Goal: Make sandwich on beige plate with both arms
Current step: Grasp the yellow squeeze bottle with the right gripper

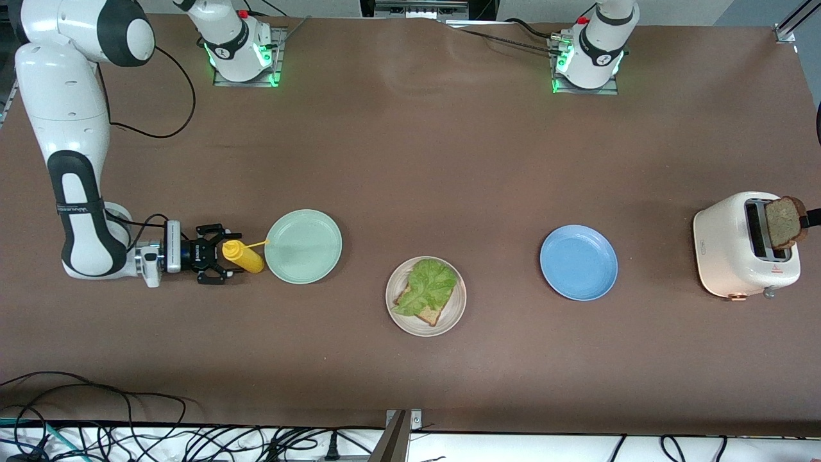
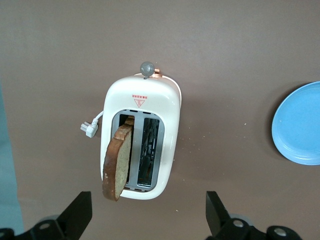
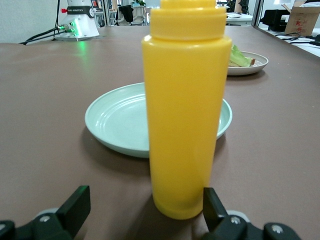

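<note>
The beige plate (image 1: 425,296) sits nearest the table's (image 1: 410,160) front edge, about midway along it, and holds one slice of bread (image 1: 424,310) with a lettuce leaf (image 1: 428,285) lying on top; in the right wrist view the same plate (image 3: 248,63) shows small past the green one. Slightly farther from the front edge, toward the left arm's end, lies a blue plate (image 1: 578,262), and toward the right arm's end a pale green plate (image 1: 303,246). Just beside the green plate stands a yellow squeeze bottle (image 1: 243,256), its thin nozzle reaching over the plate's rim. The right gripper (image 1: 215,262) is low at the table with its jaws spread wide on either side of the bottle (image 3: 185,107), not clenched on it. Close to the table's edge at the left arm's end stands a white toaster (image 1: 744,247) with a second slice of bread (image 1: 786,222) sticking up out of one slot. The left gripper (image 2: 150,215) is over the toaster (image 2: 142,135), jaws released and wide apart, holding nothing, with the slice (image 2: 118,162) below them.
</note>
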Tool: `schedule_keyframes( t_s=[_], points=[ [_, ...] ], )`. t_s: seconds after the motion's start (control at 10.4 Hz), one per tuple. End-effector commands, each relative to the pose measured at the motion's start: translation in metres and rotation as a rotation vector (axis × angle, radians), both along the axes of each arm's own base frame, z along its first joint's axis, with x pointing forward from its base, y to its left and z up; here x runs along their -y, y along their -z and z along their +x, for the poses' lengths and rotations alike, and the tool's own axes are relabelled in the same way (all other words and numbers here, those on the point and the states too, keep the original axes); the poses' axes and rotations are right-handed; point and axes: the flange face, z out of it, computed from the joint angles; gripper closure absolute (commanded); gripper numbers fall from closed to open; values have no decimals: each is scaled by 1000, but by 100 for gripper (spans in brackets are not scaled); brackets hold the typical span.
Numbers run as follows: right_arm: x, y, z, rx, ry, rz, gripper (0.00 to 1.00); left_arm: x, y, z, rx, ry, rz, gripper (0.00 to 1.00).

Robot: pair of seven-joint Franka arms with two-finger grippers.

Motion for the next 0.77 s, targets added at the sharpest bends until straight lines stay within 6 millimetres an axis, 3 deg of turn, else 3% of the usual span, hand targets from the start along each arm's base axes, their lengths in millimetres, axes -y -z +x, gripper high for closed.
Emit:
schedule_keyframes(
  t_s=[0.0,0.29,0.58,0.67],
  points=[
    [-1,-1,6,-5,17,22,0,0,-2,0,15,17,-25,0],
    [-2,3,4,-29,55,45,0,0,-2,0,15,16,-27,0],
    [-19,7,4,-92,78,53,1,0,-3,0,16,15,-26,0],
    [-24,7,5,-101,75,50,14,0,-3,0,16,15,-26,0]
  ],
)
